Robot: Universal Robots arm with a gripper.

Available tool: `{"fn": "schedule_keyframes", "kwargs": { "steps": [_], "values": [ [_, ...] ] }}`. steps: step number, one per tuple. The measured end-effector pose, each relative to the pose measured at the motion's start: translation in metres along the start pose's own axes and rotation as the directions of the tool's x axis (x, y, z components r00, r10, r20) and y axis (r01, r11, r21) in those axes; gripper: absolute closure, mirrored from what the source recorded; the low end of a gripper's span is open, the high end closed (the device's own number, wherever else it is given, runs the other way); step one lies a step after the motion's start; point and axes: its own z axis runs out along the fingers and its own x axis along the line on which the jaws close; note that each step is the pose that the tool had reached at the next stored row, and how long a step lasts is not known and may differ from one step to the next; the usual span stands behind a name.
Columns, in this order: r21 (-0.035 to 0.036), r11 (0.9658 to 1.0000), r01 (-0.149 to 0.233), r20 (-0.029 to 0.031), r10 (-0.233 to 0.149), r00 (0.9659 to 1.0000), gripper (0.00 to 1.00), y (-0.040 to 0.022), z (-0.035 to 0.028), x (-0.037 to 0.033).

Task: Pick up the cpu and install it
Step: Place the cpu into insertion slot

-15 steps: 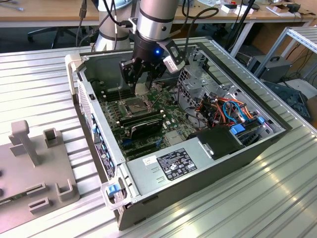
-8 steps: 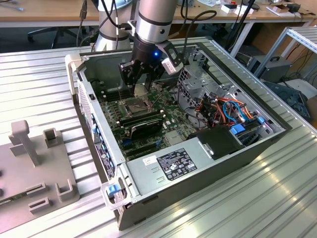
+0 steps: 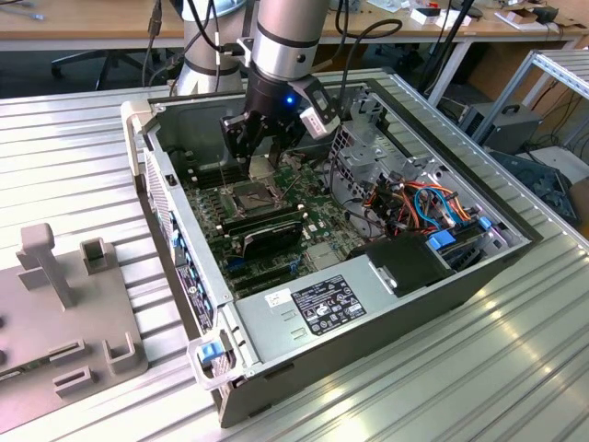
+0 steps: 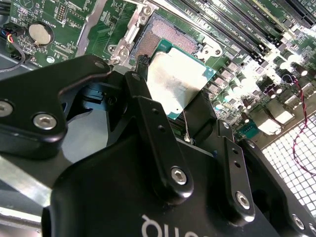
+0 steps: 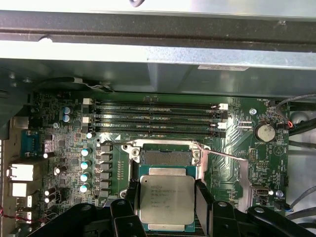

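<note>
The fingers (image 5: 202,202) are clamping the cpu (image 5: 165,197) by its edges, right over the open socket (image 5: 165,156). Memory slots (image 5: 155,116) are sitting just past it, with the case wall (image 5: 197,74) crowding in behind.

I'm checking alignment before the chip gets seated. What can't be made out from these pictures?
- Exact gap between the cpu and the socket: both wrist views look down onto it, and the exterior view shows it only small and at a slant.
- The cpu's underside: it faces away in both wrist views.
- Part of the socket, second wrist view: it lies under the cpu.
- Condition of the socket's pins: too small to tell.
</note>
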Motion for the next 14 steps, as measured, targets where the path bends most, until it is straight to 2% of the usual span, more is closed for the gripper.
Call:
{"fn": "schedule_keyframes", "kwargs": {
  "steps": [7, 10, 12, 14],
  "values": [
    [-0.0003, 0.9999, -0.014, 0.0005, 0.014, 0.9999, 0.45, 0.0001, 0.0001, 0.0000],
    [-0.0007, 0.9987, -0.051, 0.0015, 0.051, 0.9987, 0.45, 0.0001, 0.0001, 0.0000],
    [-0.0014, 0.9963, -0.086, 0.0026, 0.086, 0.9963, 0.45, 0.0001, 0.0002, 0.0000],
    [-0.0014, 0.9963, -0.086, 0.0027, 0.086, 0.9963, 0.45, 0.0001, 0.0002, 0.0000]
  ]
}}
